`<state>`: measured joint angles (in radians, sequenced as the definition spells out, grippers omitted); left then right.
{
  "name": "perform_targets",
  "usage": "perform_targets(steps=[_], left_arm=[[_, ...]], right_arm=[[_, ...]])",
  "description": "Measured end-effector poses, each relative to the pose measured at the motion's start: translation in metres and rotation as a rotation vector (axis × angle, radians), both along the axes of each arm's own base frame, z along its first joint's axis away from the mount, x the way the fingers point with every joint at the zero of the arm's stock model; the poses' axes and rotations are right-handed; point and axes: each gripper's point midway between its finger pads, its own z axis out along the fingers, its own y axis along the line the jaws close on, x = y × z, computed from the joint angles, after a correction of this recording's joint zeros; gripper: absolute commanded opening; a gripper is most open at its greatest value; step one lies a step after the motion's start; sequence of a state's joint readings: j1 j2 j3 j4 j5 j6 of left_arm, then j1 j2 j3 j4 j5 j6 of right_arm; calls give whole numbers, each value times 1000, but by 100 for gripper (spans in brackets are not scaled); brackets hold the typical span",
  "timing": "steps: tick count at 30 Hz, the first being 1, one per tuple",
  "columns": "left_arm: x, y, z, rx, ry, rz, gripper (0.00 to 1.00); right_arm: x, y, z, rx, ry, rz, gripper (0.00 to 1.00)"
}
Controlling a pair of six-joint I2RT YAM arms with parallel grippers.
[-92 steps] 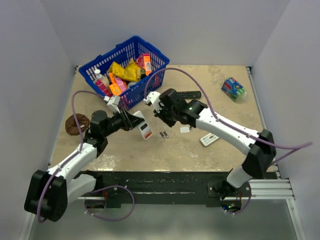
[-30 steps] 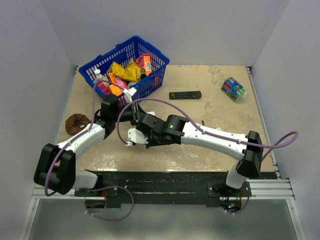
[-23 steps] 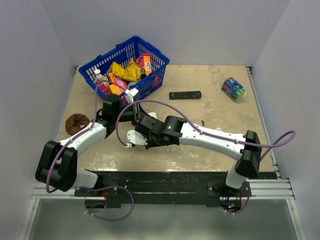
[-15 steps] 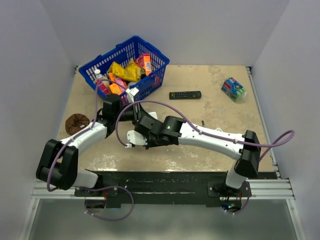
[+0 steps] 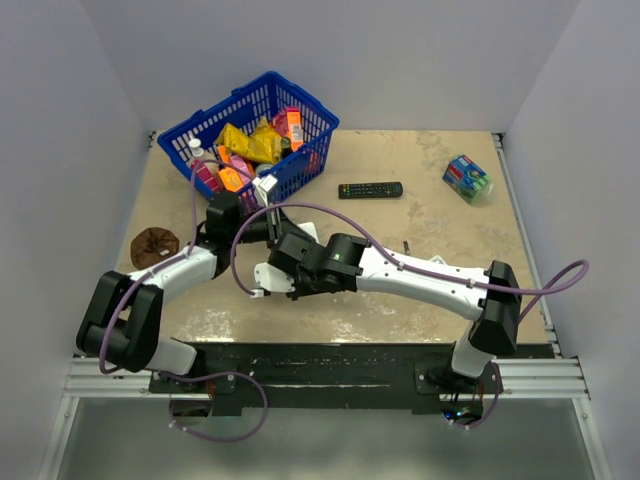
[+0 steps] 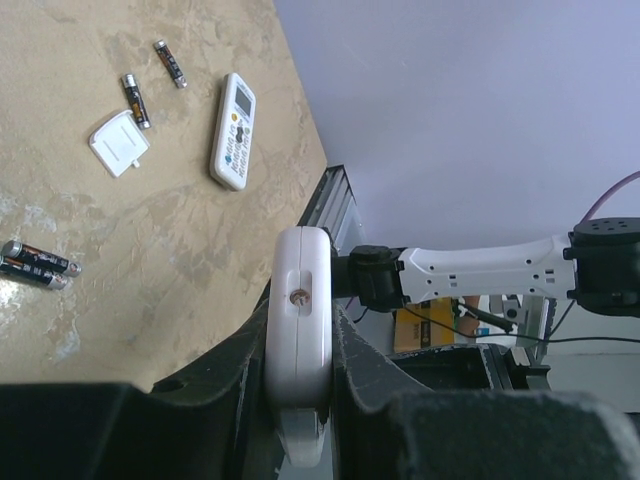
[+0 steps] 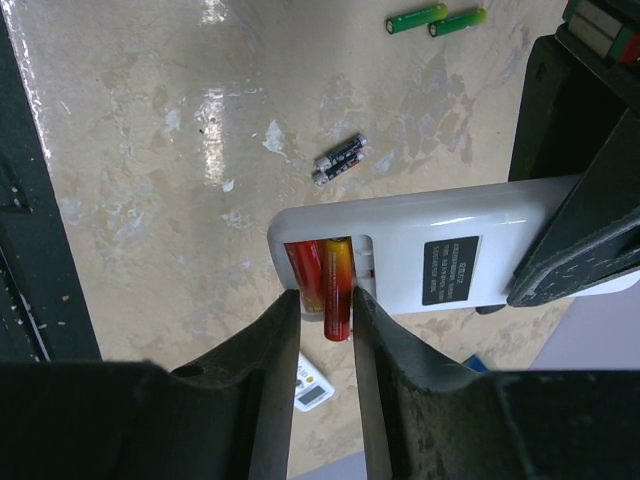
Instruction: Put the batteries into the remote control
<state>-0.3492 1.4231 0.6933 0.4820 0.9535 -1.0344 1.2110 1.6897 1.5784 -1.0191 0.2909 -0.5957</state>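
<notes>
Tabletop, mottled beige, boxed by pale grey walls.
Blue plastic basket behind; I have my left gripper pinching the small white rectangular remote control, my right gripper slightly spread astride a red-orange battery in its bay.

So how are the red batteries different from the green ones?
The red batteries are in the open slot of the white remote control; the green batteries lie loose on the table. The red batteries are side by side; the green batteries lie almost end to end. Both are pairs of slim cylinders.
</notes>
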Motion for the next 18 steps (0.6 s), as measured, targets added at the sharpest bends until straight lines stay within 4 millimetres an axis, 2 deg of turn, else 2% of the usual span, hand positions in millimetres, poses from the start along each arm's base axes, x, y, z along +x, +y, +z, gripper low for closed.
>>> perform_targets(steps=[11, 18], left_arm=[[2, -2, 13, -61, -31, 11, 0], [-2, -2, 16, -108, -23, 2, 0]], right_arm=[[0, 1, 15, 30, -14, -1, 46], [9, 6, 48, 113, -86, -23, 64]])
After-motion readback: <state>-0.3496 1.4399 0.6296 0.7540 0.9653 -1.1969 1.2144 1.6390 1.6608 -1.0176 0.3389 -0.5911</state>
